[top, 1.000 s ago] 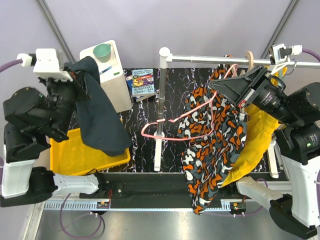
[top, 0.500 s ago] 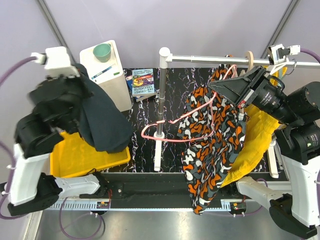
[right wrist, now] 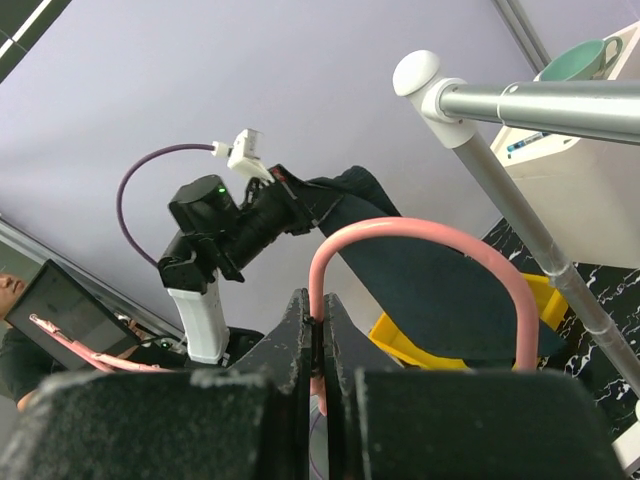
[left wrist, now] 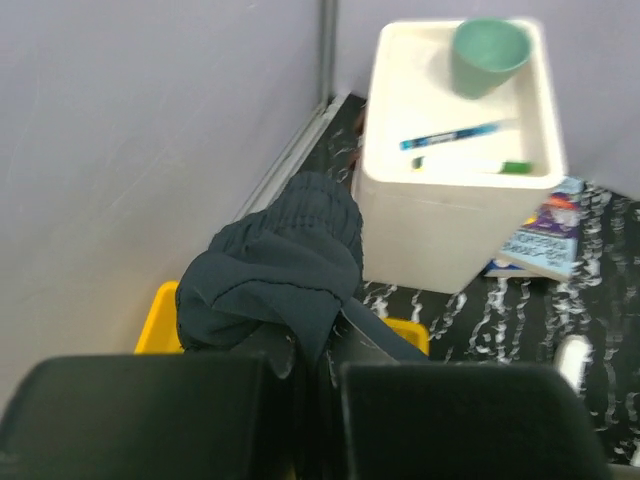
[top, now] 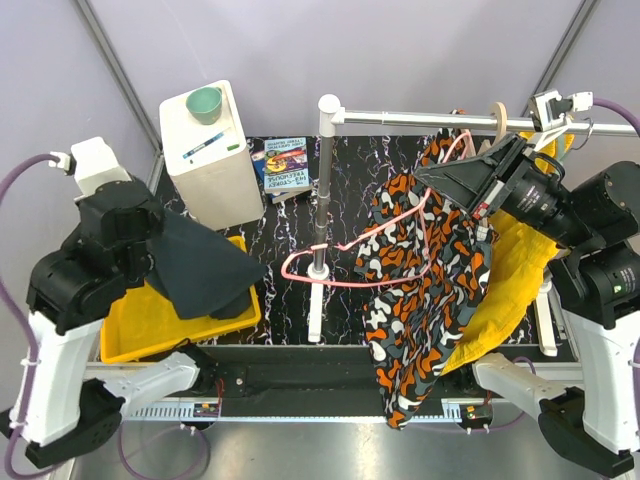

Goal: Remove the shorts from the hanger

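Dark shorts point(left wrist: 270, 262) pinched in left fingers point(left wrist: 150, 420) above yellow bin point(top: 128, 332), right fingers point(right wrist: 282, 352) gripping pink hanger point(right wrist: 400, 234)

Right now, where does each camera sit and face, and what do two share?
Top external: above, behind the bases, facing down; both arms show.
Left wrist: on left gripper, facing dark shorts; own fingers show.
Right wrist: on right gripper, facing left past pink hanger; own fingers show.
Shared: green cup, top and left wrist.
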`<state>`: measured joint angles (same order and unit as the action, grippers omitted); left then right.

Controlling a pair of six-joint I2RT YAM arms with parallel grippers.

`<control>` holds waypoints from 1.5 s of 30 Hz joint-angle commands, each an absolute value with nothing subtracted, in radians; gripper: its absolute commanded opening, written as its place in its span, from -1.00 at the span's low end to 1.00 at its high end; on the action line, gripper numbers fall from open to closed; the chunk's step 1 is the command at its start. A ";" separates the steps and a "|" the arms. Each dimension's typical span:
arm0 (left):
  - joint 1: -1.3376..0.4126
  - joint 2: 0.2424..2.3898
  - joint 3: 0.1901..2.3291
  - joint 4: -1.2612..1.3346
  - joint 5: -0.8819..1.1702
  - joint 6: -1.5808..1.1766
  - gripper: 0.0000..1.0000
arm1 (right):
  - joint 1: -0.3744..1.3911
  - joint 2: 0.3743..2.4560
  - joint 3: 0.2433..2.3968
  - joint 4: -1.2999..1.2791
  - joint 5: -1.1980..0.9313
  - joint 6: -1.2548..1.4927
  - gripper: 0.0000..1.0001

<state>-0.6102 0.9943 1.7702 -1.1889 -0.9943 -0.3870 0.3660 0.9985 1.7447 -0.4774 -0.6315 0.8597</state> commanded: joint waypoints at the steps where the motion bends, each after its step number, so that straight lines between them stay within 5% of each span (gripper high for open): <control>1: -0.464 1.026 1.639 -1.215 -0.824 -0.439 -1.00 | 0.368 1.003 1.746 -0.445 -0.658 0.851 -1.00; 9: -0.319 0.966 1.597 -1.287 -0.951 -0.525 -1.00 | 0.368 0.999 1.753 -0.468 -0.661 0.844 -1.00; 13: -0.305 0.920 1.644 -1.312 -1.087 -0.516 -1.00 | 0.368 1.009 1.759 -0.471 -0.672 0.844 -1.00; 24: -0.301 0.927 1.511 -1.230 -1.022 -0.492 -1.00 | 0.368 1.023 1.741 -0.465 -0.680 0.851 -1.00; 31: -0.279 0.902 1.562 -1.189 -1.222 -0.356 -1.00 | 0.368 1.026 1.749 -0.483 -0.680 0.841 -1.00; 45: -0.270 0.882 1.479 -1.097 -1.114 -0.291 -1.00 | 0.368 1.045 1.744 -0.471 -0.673 0.850 -1.00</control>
